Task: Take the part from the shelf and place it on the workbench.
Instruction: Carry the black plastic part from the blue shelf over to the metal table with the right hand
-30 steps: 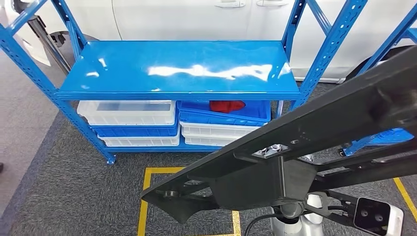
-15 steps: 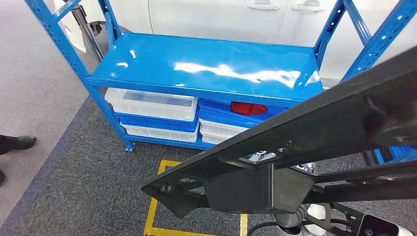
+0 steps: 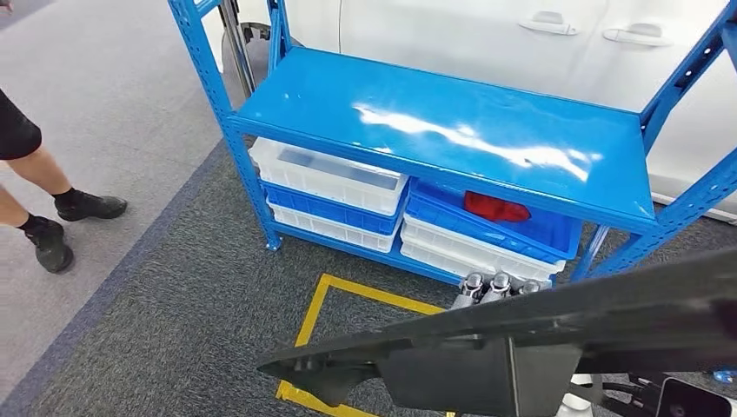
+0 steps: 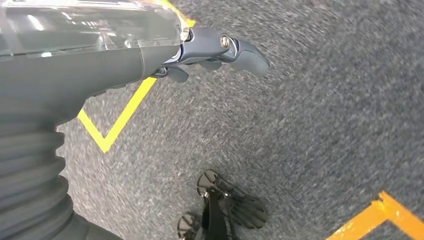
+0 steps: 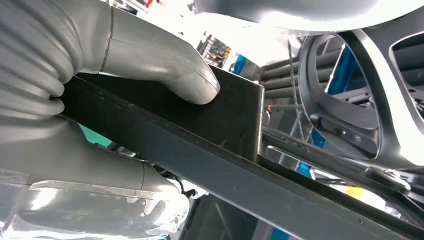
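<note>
Grey carpet point(image 3: 174, 287) with a yellow taped square point(image 3: 315, 313); blue shelf point(image 3: 452, 130) at 12 o'clock, stacked white and blue bins point(image 3: 339, 187) underneath, a person's legs point(image 3: 39, 204) at 9 o'clock. Long black part point(image 3: 539, 347) crosses from 7 to 3 o'clock, off the shelf. Left wrist view: left hand point(image 4: 215, 50) hangs over carpet, fingers loosely apart, holding nothing. Right wrist view: right hand point(image 5: 145, 65) grips the part point(image 5: 200, 145), thumb pressed on its block. No readable writing.
</note>
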